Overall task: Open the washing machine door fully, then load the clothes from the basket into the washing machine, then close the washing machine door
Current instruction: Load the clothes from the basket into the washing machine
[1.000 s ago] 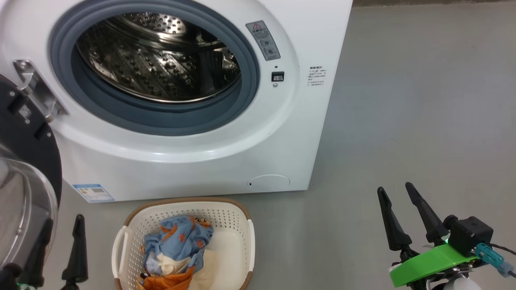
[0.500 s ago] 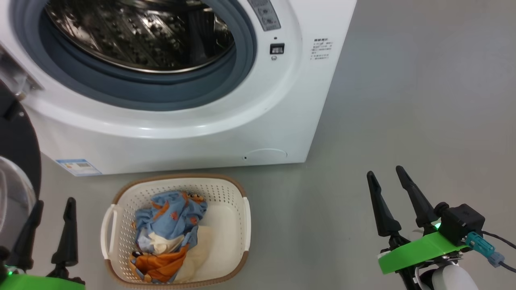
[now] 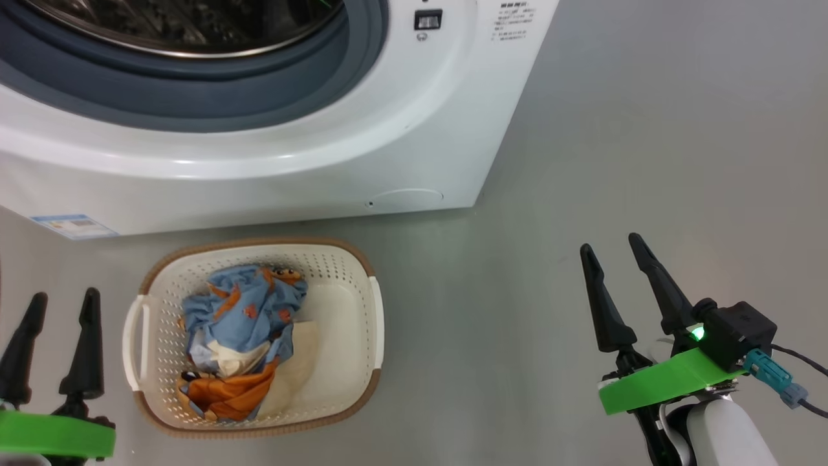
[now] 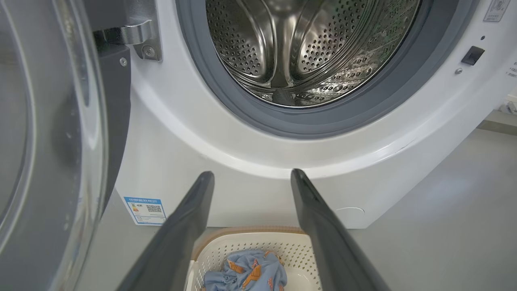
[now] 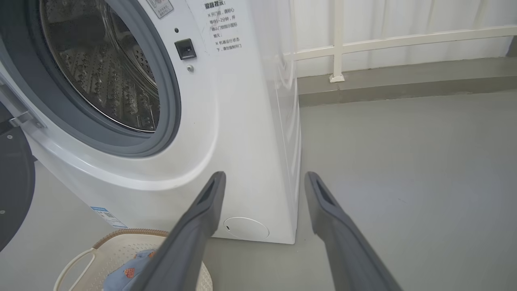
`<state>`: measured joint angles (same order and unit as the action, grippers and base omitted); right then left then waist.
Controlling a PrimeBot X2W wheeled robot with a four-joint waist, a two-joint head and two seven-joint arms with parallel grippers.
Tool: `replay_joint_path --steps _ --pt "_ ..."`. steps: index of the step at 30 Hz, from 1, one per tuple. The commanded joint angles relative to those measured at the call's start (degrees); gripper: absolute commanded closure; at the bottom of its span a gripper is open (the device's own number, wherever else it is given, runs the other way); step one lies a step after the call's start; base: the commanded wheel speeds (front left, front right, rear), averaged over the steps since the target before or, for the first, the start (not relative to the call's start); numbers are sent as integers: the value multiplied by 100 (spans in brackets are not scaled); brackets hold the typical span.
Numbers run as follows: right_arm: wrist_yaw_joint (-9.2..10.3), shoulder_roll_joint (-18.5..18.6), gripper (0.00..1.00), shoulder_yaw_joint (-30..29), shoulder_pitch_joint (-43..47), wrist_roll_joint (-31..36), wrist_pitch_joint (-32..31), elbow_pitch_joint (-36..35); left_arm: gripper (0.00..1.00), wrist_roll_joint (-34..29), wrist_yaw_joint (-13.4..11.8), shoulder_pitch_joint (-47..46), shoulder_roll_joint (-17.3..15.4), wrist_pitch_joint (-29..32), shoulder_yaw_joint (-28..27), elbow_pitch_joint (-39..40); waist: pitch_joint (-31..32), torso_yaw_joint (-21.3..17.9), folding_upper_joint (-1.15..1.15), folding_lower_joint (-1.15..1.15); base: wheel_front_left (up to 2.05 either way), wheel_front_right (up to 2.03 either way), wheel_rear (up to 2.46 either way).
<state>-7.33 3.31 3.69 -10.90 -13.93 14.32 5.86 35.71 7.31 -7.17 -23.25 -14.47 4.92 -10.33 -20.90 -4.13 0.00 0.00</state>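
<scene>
Clothes [image 3: 239, 323] in basket [image 3: 333, 264], washing machine door [image 4: 52, 141] open

The washer [image 3: 259, 162], at twelve o'clock, had a smooth, glossy white shell. Its drum [image 4: 299, 48] was polished, perforated steel, ringed by a matt grey rubber gasket [image 4: 307, 123]. The door [image 4: 40, 141] bowl was clear, shiny glass. At seven o'clock, the basket [image 3: 349, 278] was cream perforated plastic with a brown woven-look rim, and the clothes [image 3: 239, 310] in it were soft, crumpled cloth. The floor [image 3: 647, 129] was smooth grey with a dull sheen.
</scene>
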Motion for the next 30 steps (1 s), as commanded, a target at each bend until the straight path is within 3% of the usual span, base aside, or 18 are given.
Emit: replay_joint_path --steps 1,15,30 --pt "-16 -41 0 200 -116 -45 68 -176 0 85 17 -247 -246 -52 -189 27 -271 -110 0 0 0 0 0" --pt "-16 -43 0 263 -473 -202 68 -403 0 564 17 -1074 -562 -52 324 -611 -1187 -255 0 0 0 0 0" --pt "-16 -43 0 425 -740 -332 68 -583 0 1160 17 -2228 -1072 -52 1588 -1557 -1977 -458 0 0 0 0 0"
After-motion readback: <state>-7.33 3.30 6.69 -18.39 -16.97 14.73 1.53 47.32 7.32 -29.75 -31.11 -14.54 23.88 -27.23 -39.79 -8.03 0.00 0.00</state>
